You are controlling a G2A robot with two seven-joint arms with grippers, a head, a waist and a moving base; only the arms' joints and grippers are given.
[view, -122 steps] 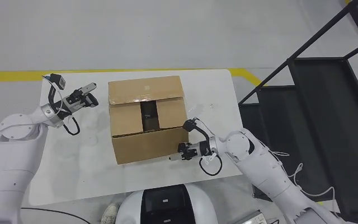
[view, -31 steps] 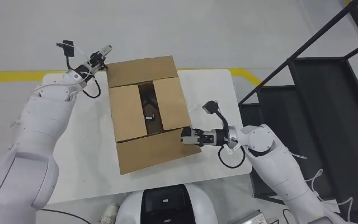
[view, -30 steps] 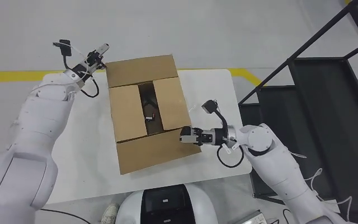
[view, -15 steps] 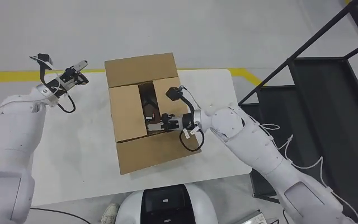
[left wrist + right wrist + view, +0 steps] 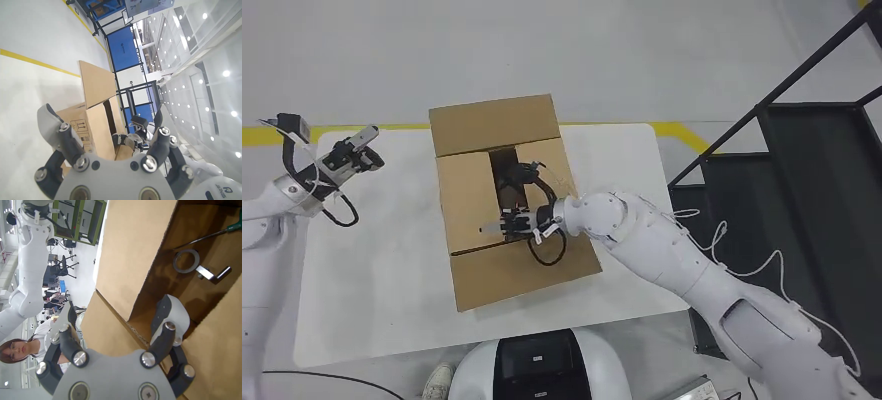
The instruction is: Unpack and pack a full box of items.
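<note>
the cardboard box sits in the middle of the white counter. its far flap and near flap are open. the two side flaps lie over the top, with a dark gap between them.

the right jaws are over the box, at the near end of that gap, by the left side flap. they are spread wide and hold nothing. one finger is down in the gap. the corner of a flap sits between it and the other finger. i cannot tell if either finger touches the card.

the left jaws hang over the far left corner of the counter, well apart from the box. they are spread too, and empty.

down in the box lie a metal ring clamp with a small bent arm, and a thin tool with a green handle.

i think the step now is to open a side flap so the things can come out. card is light and stiff, but it bends and can tear at the fold. pinch the loose edge close to the corner and lift slowly. the clamp looks hard, smooth and heavy for its size, so it could slip. its flat bent arm looks like the best place to pinch. the thin tool may roll, so its fat handle is the easy part to hold.
</note>
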